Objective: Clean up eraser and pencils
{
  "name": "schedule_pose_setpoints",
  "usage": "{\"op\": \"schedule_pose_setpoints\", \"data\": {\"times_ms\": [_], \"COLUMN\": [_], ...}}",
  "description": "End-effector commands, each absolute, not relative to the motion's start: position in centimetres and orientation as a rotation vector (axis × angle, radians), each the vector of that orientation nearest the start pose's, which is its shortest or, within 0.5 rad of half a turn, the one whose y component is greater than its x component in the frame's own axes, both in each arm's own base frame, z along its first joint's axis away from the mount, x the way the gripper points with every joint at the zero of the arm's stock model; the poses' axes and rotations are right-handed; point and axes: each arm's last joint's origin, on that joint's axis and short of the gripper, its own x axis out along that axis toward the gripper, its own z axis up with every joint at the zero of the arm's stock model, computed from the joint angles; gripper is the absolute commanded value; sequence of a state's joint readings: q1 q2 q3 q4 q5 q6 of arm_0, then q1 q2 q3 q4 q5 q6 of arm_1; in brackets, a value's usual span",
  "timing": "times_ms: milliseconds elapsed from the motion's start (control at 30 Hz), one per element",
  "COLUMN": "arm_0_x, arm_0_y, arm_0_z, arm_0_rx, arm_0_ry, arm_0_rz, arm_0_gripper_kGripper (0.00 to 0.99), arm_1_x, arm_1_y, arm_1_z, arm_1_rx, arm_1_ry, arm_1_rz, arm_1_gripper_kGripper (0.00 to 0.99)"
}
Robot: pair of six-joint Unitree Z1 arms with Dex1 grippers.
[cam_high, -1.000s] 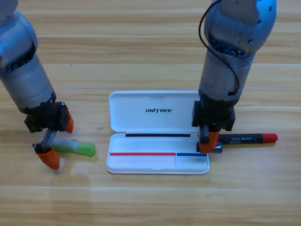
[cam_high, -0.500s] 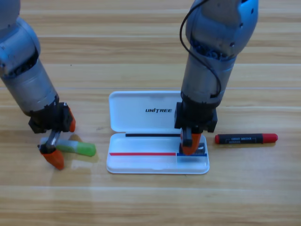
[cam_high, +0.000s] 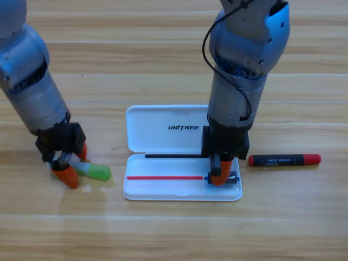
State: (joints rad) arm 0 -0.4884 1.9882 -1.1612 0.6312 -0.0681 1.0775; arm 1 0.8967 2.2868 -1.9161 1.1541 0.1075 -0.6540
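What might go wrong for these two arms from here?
The left gripper pinches only the very end of the green pencil, so it could slip or swing when lifted. The right gripper is low in the white case with the eraser; pulling up carelessly might drag the case or the eraser along.

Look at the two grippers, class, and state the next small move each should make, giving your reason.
Probably the right gripper, low over the white case's small lower-right compartment with the eraser at its tip, should release it there and rise. The left gripper sits at the green pencil's pale end and should grip it. The red pencil lies right of the case.
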Motion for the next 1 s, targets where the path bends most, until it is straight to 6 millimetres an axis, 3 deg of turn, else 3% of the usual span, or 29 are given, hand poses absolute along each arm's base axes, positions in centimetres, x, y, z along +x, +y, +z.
{"op": "schedule_pose_setpoints", "data": {"times_ms": [33, 67, 133, 200, 333, 433, 567, 667, 767, 900, 1000], "arm_0_x": [30.2, 30.2, 30.2, 30.1, 29.7, 29.3, 29.0, 28.9, 28.6, 28.2, 28.0], "arm_0_y": [-17.0, -17.1, -17.0, -16.9, -16.6, -16.4, -16.2, -16.4, -17.0, -18.8, -21.0], "arm_0_z": [16.0, 16.0, 16.4, 17.0, 17.8, 19.1, 22.2, 25.1, 27.5, 29.2, 29.4], "arm_0_rx": [1.202, 1.213, 1.228, 1.232, 1.239, 1.251, 1.254, 1.252, 1.251, 1.238, 1.228], "arm_0_ry": [1.121, 1.115, 1.103, 1.088, 1.078, 1.070, 1.042, 1.017, 0.991, 0.971, 0.986], "arm_0_rz": [-1.256, -1.260, -1.255, -1.243, -1.226, -1.210, -1.188, -1.173, -1.166, -1.165, -1.174], "arm_0_gripper_kGripper": [0.334, 0.233, 0.000, 0.000, 0.000, 0.000, 0.000, 0.000, 0.000, 0.000, 0.000], "arm_1_x": [27.9, 27.8, 27.7, 27.6, 26.9, 25.9, 25.2, 25.9, 27.8, 30.5, 31.9], "arm_1_y": [36.4, 36.3, 36.1, 35.8, 33.9, 31.2, 27.2, 24.5, 22.8, 22.2, 22.8], "arm_1_z": [19.8, 19.8, 20.4, 21.4, 25.4, 28.8, 30.7, 29.7, 27.2, 24.0, 22.1], "arm_1_rx": [-1.114, -1.113, -1.112, -1.106, -1.091, -1.091, -1.125, -1.177, -1.217, -1.237, -1.249], "arm_1_ry": [1.259, 1.259, 1.249, 1.229, 1.162, 1.108, 1.101, 1.151, 1.217, 1.227, 1.212], "arm_1_rz": [1.301, 1.303, 1.301, 1.296, 1.288, 1.291, 1.263, 1.239, 1.225, 1.218, 1.246], "arm_1_gripper_kGripper": [0.341, 0.485, 0.660, 0.753, 0.778, 0.778, 0.778, 0.776, 0.776, 0.776, 0.776]}}
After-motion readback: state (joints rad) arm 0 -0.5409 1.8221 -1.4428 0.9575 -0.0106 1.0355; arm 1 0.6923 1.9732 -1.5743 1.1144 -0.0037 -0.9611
